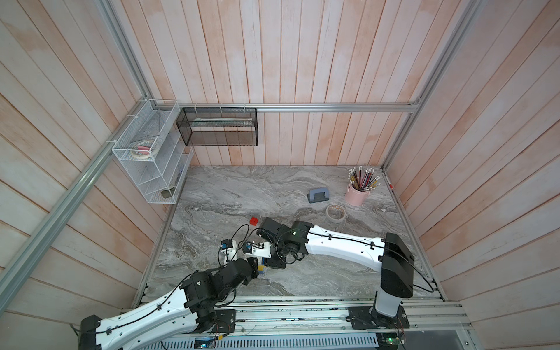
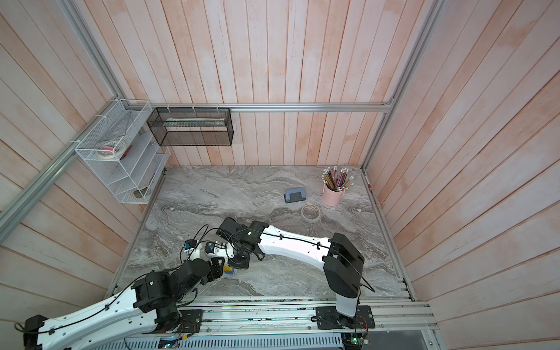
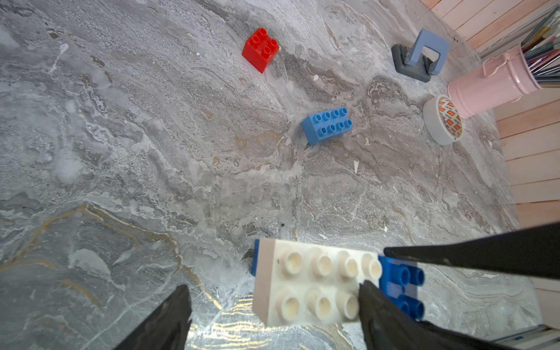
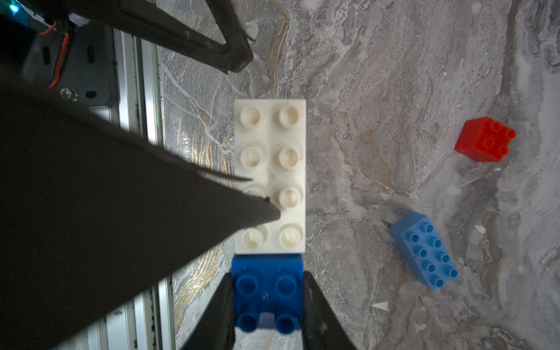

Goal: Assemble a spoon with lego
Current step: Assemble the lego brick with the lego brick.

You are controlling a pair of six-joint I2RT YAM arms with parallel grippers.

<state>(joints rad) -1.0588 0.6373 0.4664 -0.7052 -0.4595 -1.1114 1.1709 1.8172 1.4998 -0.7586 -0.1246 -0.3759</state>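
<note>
White left arm [image 1: 157, 309] reaches low; the left end effector [image 3: 272, 294] gapes open, one fingertip [image 4: 257, 209] over the white brick [image 4: 269, 136]. Right arm [image 1: 342, 245] stretches leftward, the right end effector [image 4: 266, 281] clamping the joined blue brick [image 4: 266, 291] near the worktop's [image 1: 318, 272] front.

We see a white brick [image 4: 269, 169], a deep-blue brick [image 4: 266, 288], a pale blue brick [image 4: 424, 251], a red brick [image 4: 485, 139]; the surface [image 3: 136, 157] is grey, marbled, gold-veined; the cup [image 3: 491, 88] is pink.

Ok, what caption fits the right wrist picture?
Right gripper clamps the dark blue brick under the white brick; red brick lies apart.
</note>
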